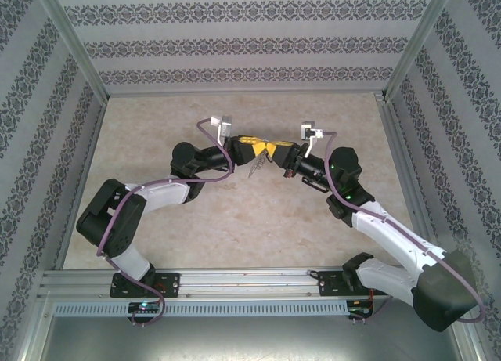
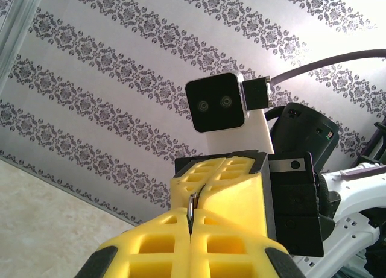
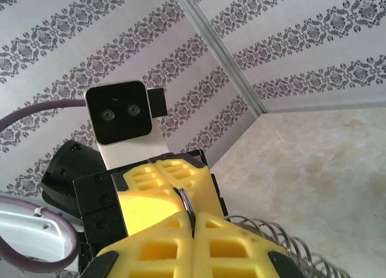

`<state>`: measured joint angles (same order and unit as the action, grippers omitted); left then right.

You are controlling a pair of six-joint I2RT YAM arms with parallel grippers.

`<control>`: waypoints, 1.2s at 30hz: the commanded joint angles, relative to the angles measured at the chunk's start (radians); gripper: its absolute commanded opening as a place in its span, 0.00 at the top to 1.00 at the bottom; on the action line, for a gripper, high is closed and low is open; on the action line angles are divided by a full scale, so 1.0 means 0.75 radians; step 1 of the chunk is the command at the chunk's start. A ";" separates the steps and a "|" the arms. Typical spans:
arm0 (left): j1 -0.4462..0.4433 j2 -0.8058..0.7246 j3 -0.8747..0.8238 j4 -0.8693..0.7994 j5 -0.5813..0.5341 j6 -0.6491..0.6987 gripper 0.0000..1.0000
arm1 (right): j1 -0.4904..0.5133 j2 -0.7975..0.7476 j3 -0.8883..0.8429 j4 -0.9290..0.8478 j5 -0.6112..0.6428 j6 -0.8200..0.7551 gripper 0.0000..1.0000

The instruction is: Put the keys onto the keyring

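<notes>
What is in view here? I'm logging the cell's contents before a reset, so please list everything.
keyring: one, silver-grey, pinched where the two gripper tips meet, above mid-table
metal coil: one, silver, hanging just below the grippers
table: one, beige marbled, under both arms
walls: three, white with dark ornament bands, around the table
frame posts: two, aluminium, at the far corners
arms: two, black and white, reaching in from the near edge
wrist cameras: two, white with black faces, one behind each gripper
grippers: two, yellow fingers, left gripper and right gripper, both shut, tip to tip on the keyring
</notes>
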<state>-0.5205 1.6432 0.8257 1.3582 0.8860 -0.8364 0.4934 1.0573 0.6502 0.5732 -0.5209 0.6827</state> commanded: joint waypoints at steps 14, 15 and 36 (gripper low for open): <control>0.000 0.019 0.053 0.090 0.040 -0.048 1.00 | 0.025 0.027 0.055 0.141 -0.050 0.020 1.00; 0.001 0.018 0.051 0.089 0.039 -0.047 1.00 | 0.025 0.030 0.055 0.143 -0.054 0.021 1.00; 0.203 -0.103 -0.072 0.046 -0.068 -0.061 0.63 | -0.021 0.076 0.056 -0.052 -0.091 -0.115 1.00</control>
<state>-0.3813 1.5887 0.7696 1.3731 0.7906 -0.8673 0.4877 1.1030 0.6575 0.5198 -0.5484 0.6270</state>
